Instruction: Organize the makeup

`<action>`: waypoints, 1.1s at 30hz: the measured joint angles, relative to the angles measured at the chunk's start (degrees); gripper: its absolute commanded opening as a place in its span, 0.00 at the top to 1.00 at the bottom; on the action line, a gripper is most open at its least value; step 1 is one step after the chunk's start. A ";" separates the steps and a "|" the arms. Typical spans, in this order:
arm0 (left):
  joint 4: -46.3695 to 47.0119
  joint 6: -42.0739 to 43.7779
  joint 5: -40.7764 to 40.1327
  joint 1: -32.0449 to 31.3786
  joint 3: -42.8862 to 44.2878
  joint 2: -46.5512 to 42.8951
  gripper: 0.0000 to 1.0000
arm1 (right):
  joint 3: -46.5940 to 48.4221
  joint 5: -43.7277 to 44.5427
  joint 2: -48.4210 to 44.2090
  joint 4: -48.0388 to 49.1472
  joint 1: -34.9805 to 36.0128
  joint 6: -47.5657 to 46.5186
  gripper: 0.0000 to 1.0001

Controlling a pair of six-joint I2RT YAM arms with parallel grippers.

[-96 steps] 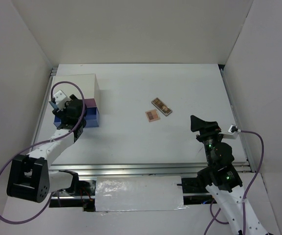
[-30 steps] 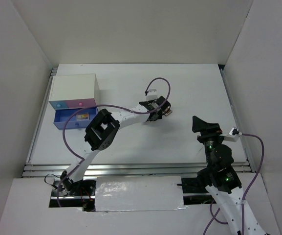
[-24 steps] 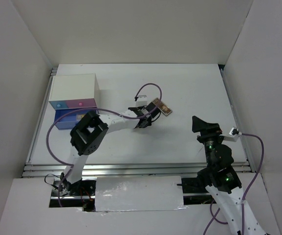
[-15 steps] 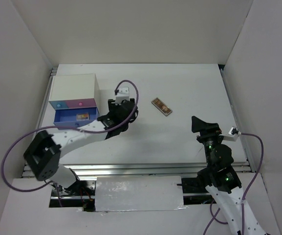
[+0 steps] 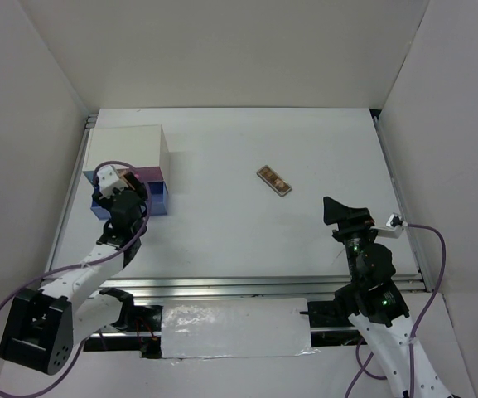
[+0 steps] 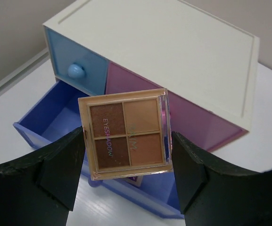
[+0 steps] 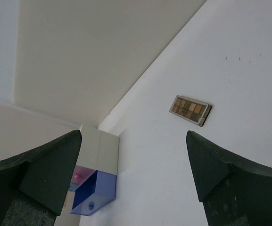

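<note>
My left gripper (image 6: 126, 162) is shut on the pinkish-tan four-pan eyeshadow palette (image 6: 126, 134), its fingers (image 6: 55, 174) against both side edges. It holds the palette upright just above the open blue drawer (image 6: 51, 120) of the white box (image 6: 173, 52). In the top view the left gripper (image 5: 123, 199) hangs over that drawer (image 5: 159, 199). The brown palette (image 5: 273, 180) lies alone mid-table and also shows in the right wrist view (image 7: 191, 109). My right gripper (image 5: 342, 211) is open and empty, raised near the front right. The bottle, tube and stick are out of view.
The white box (image 5: 127, 145) stands at the back left, with a closed light-blue drawer (image 6: 77, 66) and a pink drawer (image 6: 126, 77) above the open one. A small purple-edged item (image 6: 135, 178) peeks from under the held palette. White walls enclose the table.
My left arm picked the pinkish-tan palette up from mid-table and carried it left to above the open blue drawer. The right arm has not moved.
</note>
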 measured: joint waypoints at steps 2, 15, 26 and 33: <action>3.17 0.02 1.53 2.54 -0.83 1.20 0.65 | 0.00 -0.07 0.00 0.00 0.00 -0.02 0.00; 14.69 1.49 5.03 5.09 1.49 14.99 0.17 | 0.00 -0.24 0.00 0.02 0.00 -0.17 0.00; 13.51 -1.09 0.31 5.35 0.68 14.51 0.01 | 0.00 -0.48 0.00 0.02 0.00 -0.17 0.00; -0.07 -2.58 -1.81 0.98 9.42 10.80 0.02 | 0.00 -0.63 0.00 0.04 0.00 -0.17 0.00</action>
